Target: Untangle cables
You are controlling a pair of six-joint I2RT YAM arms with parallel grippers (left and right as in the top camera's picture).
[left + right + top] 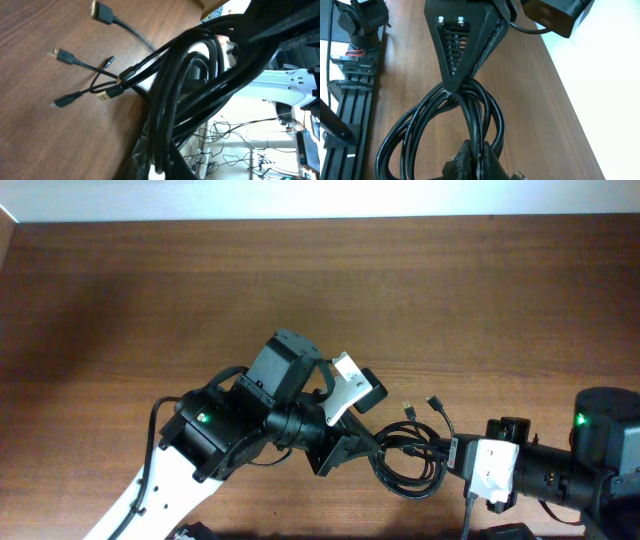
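Holdings at this moment:

1. The cables [405,470]: thin black cords in one looped bundle. It hangs above the wooden table [150,290] close to the near edge, right of the middle, between my two grippers. The loops overlap and cross, and I cannot tell them apart strand by strand.
2. Plug ends [408,409]: several of them, some gold-tipped, fan out loose from the bundle toward the far edge and hang in the air above the wood. The left wrist view shows them spread apart from one another.
3. My left gripper [345,448]: it is clamped on the left side of the bundle. In the right wrist view its ribbed triangular finger [465,45] narrows to a tip that presses on the gathered cords.
4. My right gripper [452,452]: it is closed on the right side of the same bundle, with cords running up out of its fingertips.
5. Both grippers grip the one coil, which hangs slack between them.
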